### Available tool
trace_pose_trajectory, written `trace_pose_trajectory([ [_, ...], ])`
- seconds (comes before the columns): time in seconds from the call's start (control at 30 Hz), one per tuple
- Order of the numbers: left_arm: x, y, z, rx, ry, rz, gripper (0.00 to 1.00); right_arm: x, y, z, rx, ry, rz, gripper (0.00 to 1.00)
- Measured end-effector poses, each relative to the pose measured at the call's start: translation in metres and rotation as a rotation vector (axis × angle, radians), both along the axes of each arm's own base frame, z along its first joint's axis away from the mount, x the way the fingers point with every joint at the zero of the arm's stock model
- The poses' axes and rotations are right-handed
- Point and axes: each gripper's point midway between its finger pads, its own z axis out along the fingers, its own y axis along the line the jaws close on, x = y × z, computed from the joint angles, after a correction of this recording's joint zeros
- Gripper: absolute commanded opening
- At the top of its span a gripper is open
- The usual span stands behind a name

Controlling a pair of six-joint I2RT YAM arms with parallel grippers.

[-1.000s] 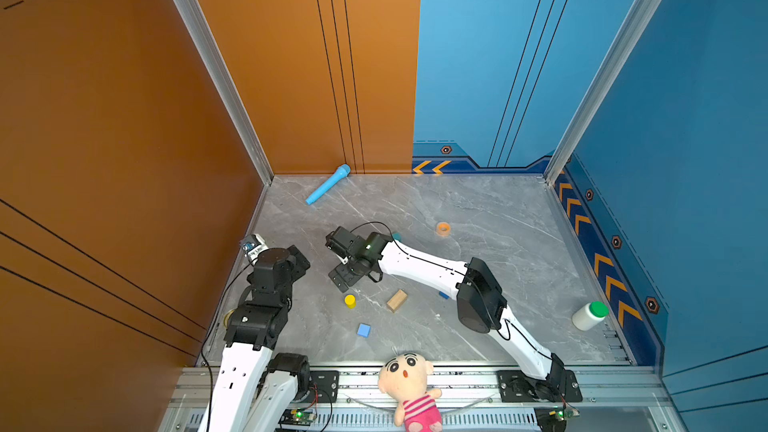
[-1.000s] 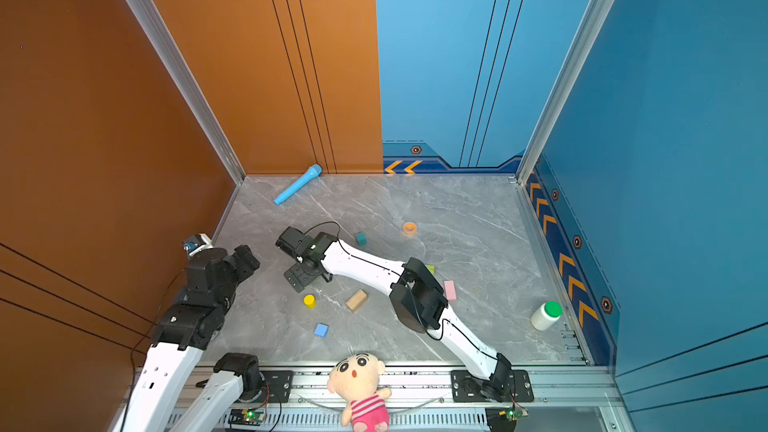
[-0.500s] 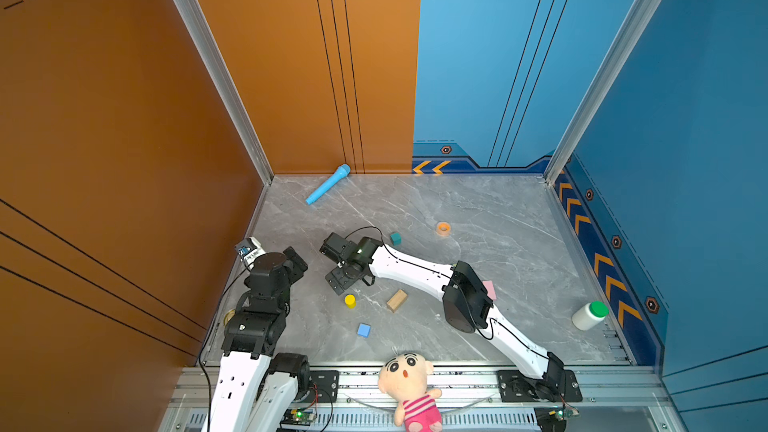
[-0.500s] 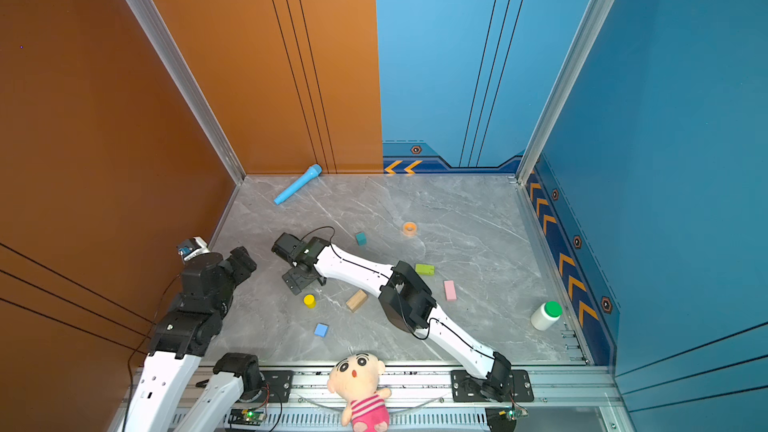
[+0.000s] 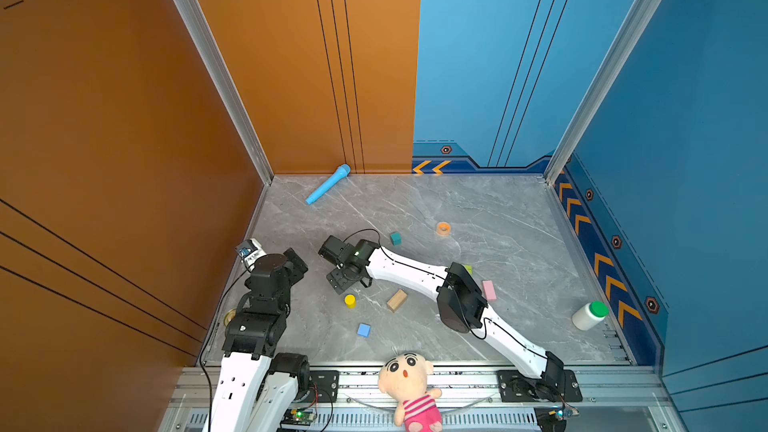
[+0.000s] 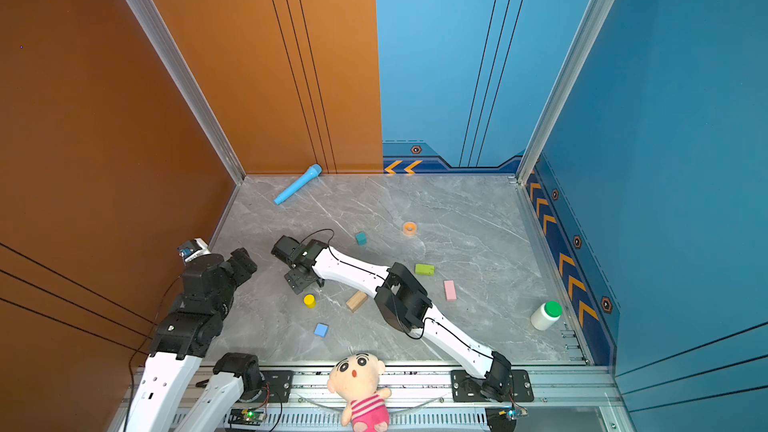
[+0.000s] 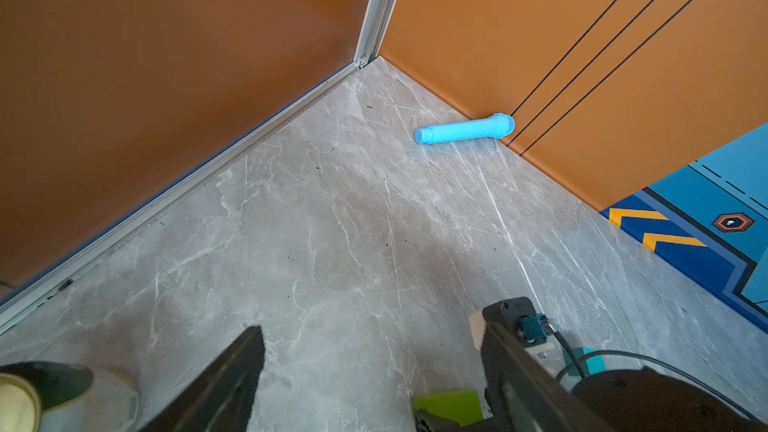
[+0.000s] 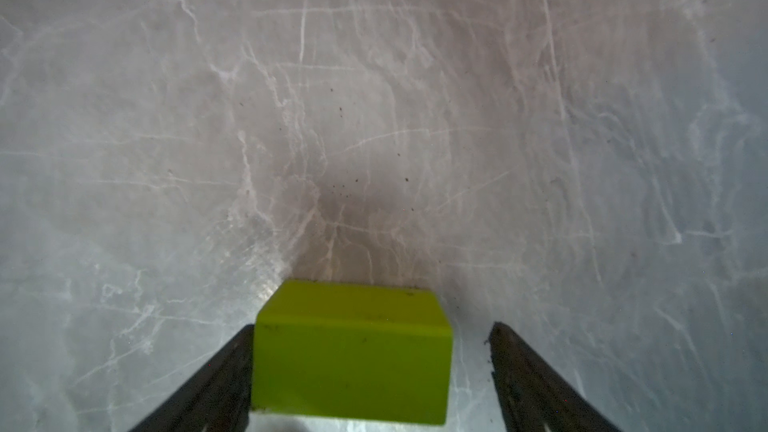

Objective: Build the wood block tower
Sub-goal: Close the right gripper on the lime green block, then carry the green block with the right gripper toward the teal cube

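Straddling lime brick point(image 8: 351, 351), right fingers point(image 8: 532, 388) apart, bottle point(image 5: 587, 317) capped

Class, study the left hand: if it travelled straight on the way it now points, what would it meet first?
Probably the marble tabletop, since the open left hand tilts down toward the corner. The blue toy microphone by the orange wall seems off that line, though depth is unclear.
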Motion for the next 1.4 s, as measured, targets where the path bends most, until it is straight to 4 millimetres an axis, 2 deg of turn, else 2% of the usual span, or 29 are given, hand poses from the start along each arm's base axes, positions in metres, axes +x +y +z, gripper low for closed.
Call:
trace_pose_trajectory([
  [0.1, 0.0, 0.001, 0.0, 0.0, 0.0, 0.004, 0.84, 0.001, 0.0, 0.001, 0.006, 0.003, -0.007, 0.7],
  [0.4, 0.0, 0.001, 0.0, 0.0, 0.0, 0.004, 0.83, 0.008, -0.004, 0.0, 0.014, 0.014, -0.044, 0.54],
  [0.63, 0.0, 0.001, -0.002, -0.005, 0.001, 0.009, 0.79, 0.018, -0.015, 0.0, 0.01, 0.021, -0.094, 0.48],
  [1.13, 0.008, -0.005, -0.017, -0.028, 0.053, -0.014, 0.73, 0.022, -0.099, 0.0, -0.057, 0.062, -0.288, 0.42],
  [1.4, 0.019, -0.014, -0.027, -0.057, 0.085, -0.052, 0.72, 0.039, -0.148, -0.002, -0.05, 0.066, -0.416, 0.41],
])
